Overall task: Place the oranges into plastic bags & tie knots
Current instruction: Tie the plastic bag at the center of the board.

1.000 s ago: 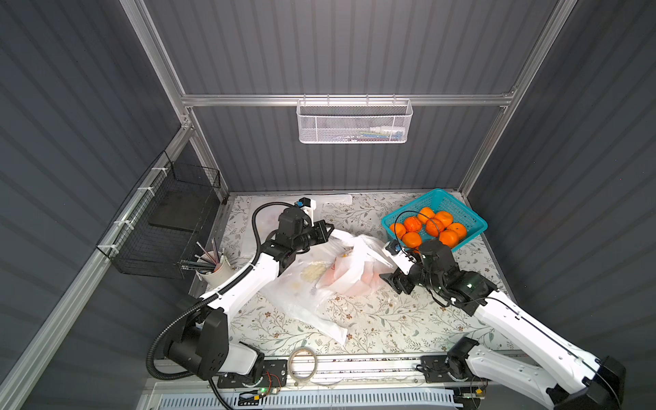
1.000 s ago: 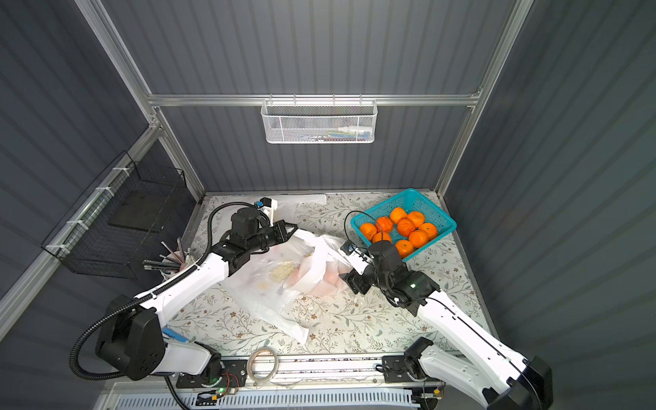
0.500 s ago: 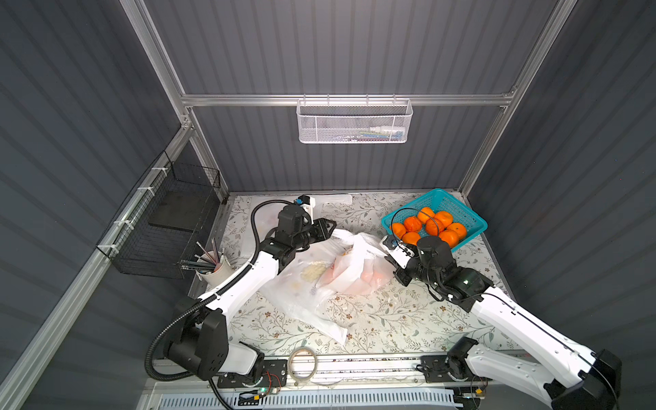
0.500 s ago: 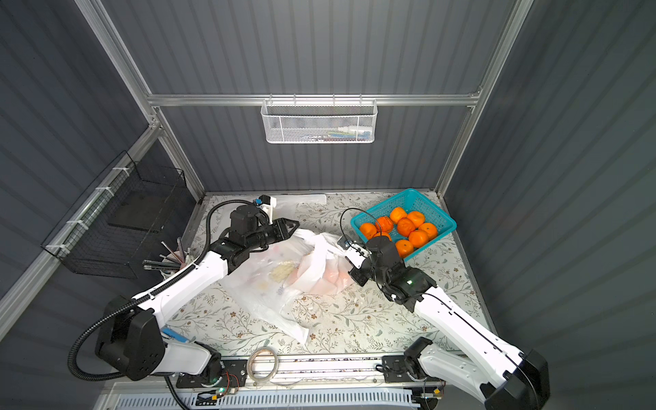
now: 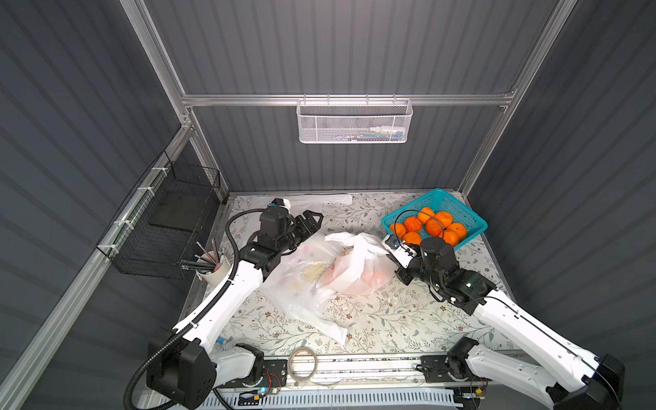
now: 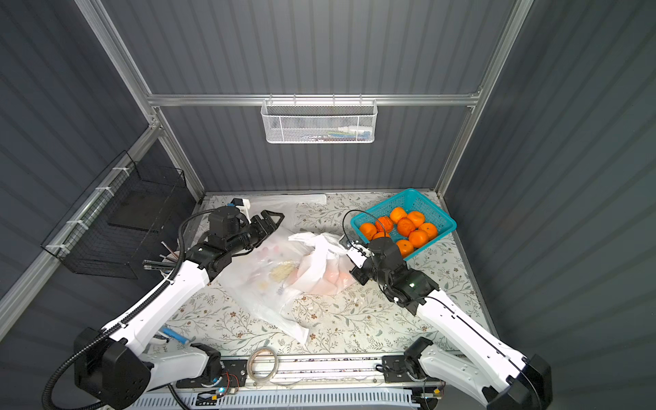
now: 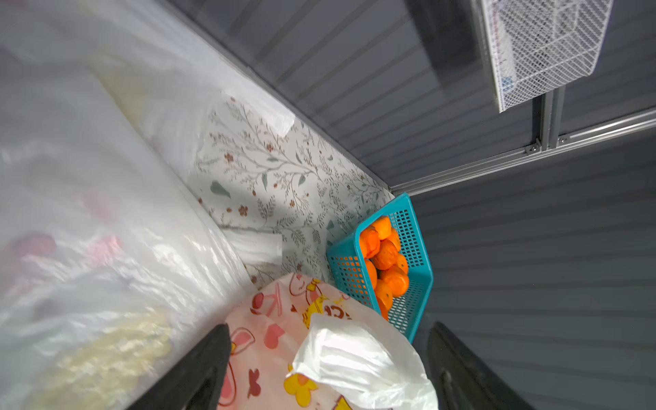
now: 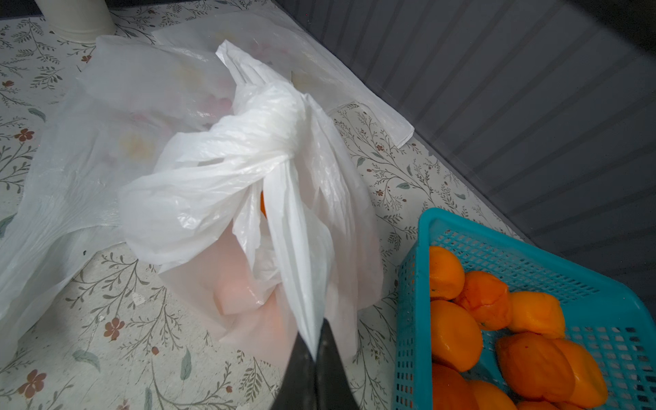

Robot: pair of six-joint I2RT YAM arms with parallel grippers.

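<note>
One knot [image 8: 269,142] sat loosely formed on the plastic bag [image 5: 358,269], mid-frame in a top view. My right gripper [image 8: 314,342] clamped a handle strip [image 8: 294,248]; my left gripper [image 5: 314,219] stood jaws apart, empty. Tying step, I judged. Next: left regrabs opposite side, cinch tight.

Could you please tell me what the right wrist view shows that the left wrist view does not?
Only the right wrist view: the right gripper shut on a handle strip, and a white cup. Only the left wrist view: the left gripper open, and the white mesh basket. Both: the teal basket of oranges and the filled bag.
</note>
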